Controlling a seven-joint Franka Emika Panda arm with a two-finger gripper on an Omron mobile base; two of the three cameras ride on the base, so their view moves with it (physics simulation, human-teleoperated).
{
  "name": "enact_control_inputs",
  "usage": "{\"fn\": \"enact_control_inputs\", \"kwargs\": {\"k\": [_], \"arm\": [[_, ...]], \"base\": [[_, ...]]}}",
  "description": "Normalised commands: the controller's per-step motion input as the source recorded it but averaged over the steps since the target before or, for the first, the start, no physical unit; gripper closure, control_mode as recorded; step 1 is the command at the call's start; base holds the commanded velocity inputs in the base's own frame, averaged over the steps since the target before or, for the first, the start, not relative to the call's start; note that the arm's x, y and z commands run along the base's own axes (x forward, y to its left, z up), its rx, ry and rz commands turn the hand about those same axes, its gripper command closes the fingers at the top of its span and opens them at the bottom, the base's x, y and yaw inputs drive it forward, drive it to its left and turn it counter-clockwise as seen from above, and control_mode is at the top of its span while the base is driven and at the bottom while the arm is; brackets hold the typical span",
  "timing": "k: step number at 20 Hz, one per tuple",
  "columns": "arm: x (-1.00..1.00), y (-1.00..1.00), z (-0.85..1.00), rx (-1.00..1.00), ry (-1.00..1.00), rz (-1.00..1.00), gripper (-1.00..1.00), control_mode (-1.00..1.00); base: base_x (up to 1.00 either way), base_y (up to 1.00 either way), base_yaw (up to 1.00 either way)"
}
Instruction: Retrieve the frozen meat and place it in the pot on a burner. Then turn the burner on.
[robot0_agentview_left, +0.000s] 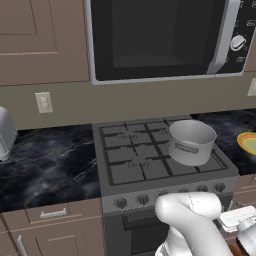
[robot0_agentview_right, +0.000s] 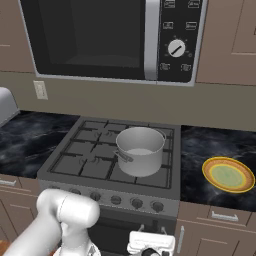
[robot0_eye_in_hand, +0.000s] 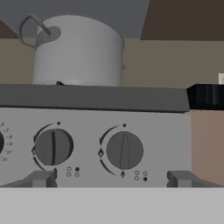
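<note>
Landmark: stove (robot0_agentview_left: 165, 187). Nearest the cameras, arm (robot0_agentview_left: 192, 220) folded low in front of stove; hand sits below the knob row, off its right end. Gripper (robot0_agentview_right: 150, 245) at bottom edge of right base view, white body seen, tips not resolved there. In hand view, finger tips (robot0_eye_in_hand: 41, 178) stand far apart, nothing between them: jaws wide, empty.

Hand view looks straight at stove front panel: two round grey knobs, one (robot0_eye_in_hand: 53, 147) left, one (robot0_eye_in_hand: 124, 151) right, both pointers near vertical. Third dial cut off at left edge.

Above panel, stove top w/ black grates. Pot (robot0_agentview_left: 191, 142) upright on the front-right burner (robot0_agentview_left: 202, 160), grey metal, side handle (robot0_agentview_left: 186, 148) facing left. Inside of pot looks bare in right base view.

R of stove on dark marble counter (robot0_agentview_right: 210, 145): yellow dish (robot0_agentview_right: 228, 174), well apart from pot. L of stove: counter, grey appliance (robot0_agentview_left: 6, 132) at frame edge, wall outlet (robot0_agentview_left: 44, 102) behind. Above stove: microwave (robot0_agentview_left: 165, 37), door closed, round dial at its right.
</note>
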Motion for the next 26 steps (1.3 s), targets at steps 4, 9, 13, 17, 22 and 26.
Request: {"fn": "enact_control_inputs", "kwargs": {"k": [4, 9, 13, 17, 22, 26], "arm": [[0.15, -0.12, 0.0, 0.0, 0.0, 0.0, -1.0, -1.0], [0.22, -0.04, 0.0, 0.0, 0.0, 0.0, -1.0, -1.0], [0.29, 0.0, 0.0, 0.0, 0.0, 0.0, -1.0, -1.0], [0.28, 0.0, 0.0, 0.0, 0.0, 0.0, -1.0, -1.0], [0.29, -0.01, 0.0, 0.0, 0.0, 0.0, -1.0, -1.0], [0.25, 0.0, 0.0, 0.0, 0.0, 0.0, -1.0, -1.0]], "base": [[0.0, 0.0, 0.0], [0.0, 0.0, 0.0], [0.0, 0.0, 0.0], [0.0, 0.0, 0.0], [0.0, 0.0, 0.0], [0.0, 0.0, 0.0]]}}
